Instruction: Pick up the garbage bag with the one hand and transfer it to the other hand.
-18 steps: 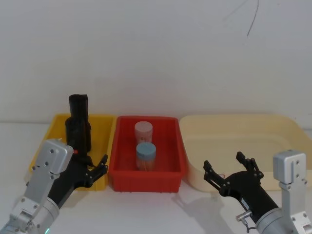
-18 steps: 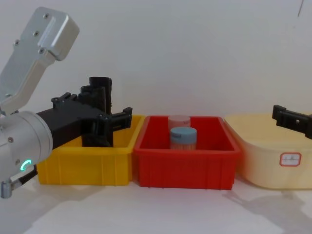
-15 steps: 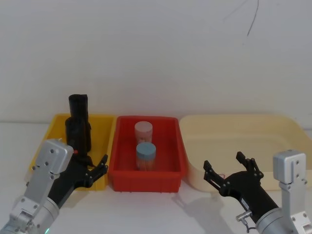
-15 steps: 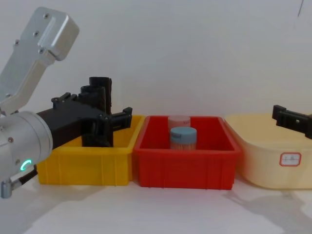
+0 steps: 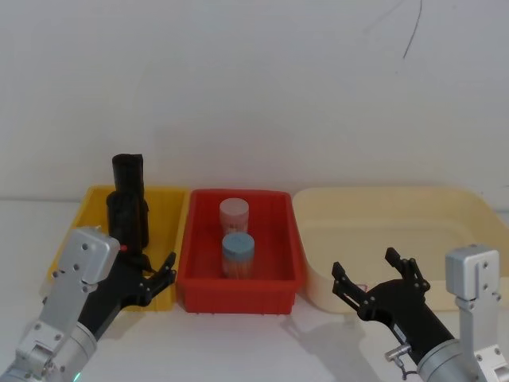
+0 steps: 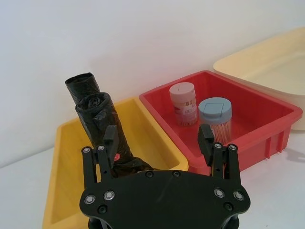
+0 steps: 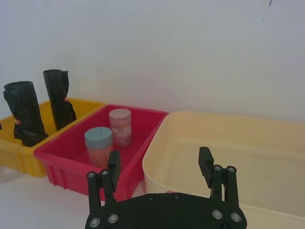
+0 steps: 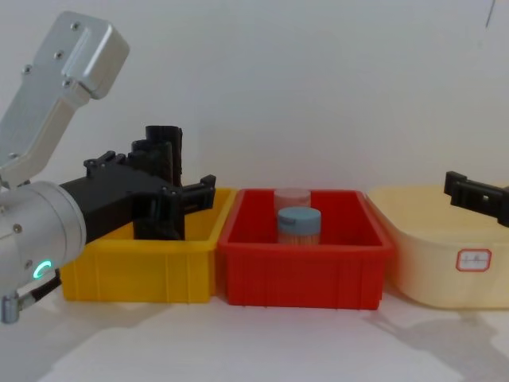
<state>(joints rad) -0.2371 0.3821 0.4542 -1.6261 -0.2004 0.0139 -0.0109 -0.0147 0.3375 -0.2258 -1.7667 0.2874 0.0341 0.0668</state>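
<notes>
The garbage bag [image 5: 129, 221] is the thicker crinkled black roll with a small red mark, standing in the yellow bin [image 5: 173, 208]. It also shows in the left wrist view [image 6: 104, 125] and the chest view [image 8: 153, 208]. My left gripper [image 5: 157, 269] hovers open at the bin's near side, just in front of the bag. In the left wrist view my left gripper [image 6: 158, 136] has the roll's lower end right by one finger [image 6: 110, 138]. My right gripper [image 5: 366, 267] stands open, empty, over the cream tub's near edge; it is also in the right wrist view [image 7: 159, 157].
A slimmer black roll [image 5: 127, 171] stands behind the bag in the yellow bin. The red bin [image 5: 191, 282] in the middle holds a pink-lidded jar [image 5: 234, 213] and a blue-lidded jar [image 5: 238, 253]. A large cream tub [image 5: 445, 208] sits to the right. A white wall rises behind.
</notes>
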